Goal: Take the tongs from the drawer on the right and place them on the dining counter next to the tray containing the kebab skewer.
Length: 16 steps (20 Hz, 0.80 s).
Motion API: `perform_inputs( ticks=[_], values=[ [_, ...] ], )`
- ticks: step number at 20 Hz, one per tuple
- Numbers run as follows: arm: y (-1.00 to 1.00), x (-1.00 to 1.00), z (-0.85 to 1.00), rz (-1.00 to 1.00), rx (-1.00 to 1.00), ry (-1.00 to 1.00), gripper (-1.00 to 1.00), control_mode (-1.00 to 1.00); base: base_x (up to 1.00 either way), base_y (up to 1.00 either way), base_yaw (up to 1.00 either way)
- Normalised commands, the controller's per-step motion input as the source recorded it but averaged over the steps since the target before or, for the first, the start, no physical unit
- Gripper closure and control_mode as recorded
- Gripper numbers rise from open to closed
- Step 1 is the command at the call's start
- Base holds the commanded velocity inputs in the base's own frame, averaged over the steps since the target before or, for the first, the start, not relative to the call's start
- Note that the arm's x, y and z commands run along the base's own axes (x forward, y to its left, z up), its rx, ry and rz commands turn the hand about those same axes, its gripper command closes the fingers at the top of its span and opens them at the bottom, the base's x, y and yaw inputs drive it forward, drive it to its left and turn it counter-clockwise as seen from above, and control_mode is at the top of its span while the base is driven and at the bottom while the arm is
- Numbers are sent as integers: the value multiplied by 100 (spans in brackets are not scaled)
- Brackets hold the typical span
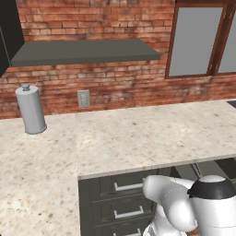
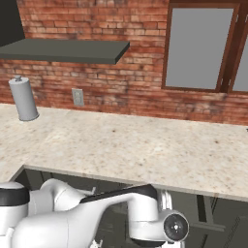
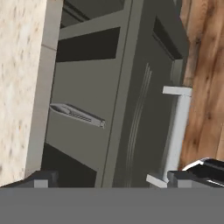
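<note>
1. Nearest thing is the gripper [image 3: 107, 178] in the hand view: its two dark finger tips sit way apart, jaws wide open, nothing between them, so it's holding nothing.
2. Right past the tips is the drawer [image 3: 83, 109], pulled out, grey floor showing. Its dark front panel runs alongside with the long silver bar handle [image 3: 178, 131] on the outer face, next to the wood floor [image 3: 205, 87].
3. The tongs [image 3: 76, 113] lie flat on the drawer floor, slim grey metal, well apart from the finger tips, nothing touching them.
4. The beige speckled counter edge [image 3: 19, 87] overhangs the open drawer on one side.
5. From the base views the white arm [image 2: 97, 213] reaches down below the worktop [image 1: 138, 133], and there's a stack of dark drawers with small silver handles [image 1: 126, 186] under it.
6. Further back, a grey canister [image 1: 31, 109] stands on the worktop at the left, near the brick wall [image 1: 115, 87].
7. On the wall: an outlet plate [image 1: 83, 98], a dark shelf [image 1: 87, 51] above, and a brown-framed window [image 1: 196, 39] on the right.
</note>
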Motion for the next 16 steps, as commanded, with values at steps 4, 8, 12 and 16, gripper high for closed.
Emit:
perform_inputs(
  ticks=[4,8,12,16],
  values=[
    [0,22,0,0,0,12,-100,-100,0,0,0],
    [7,1,-1,3,-2,10,-100,-100,0,0,0],
    [7,13,0,14,-9,13,-100,-100,0,0,0],
    [1,12,-2,26,-18,9,-100,-100,0,0,0]
  ],
)
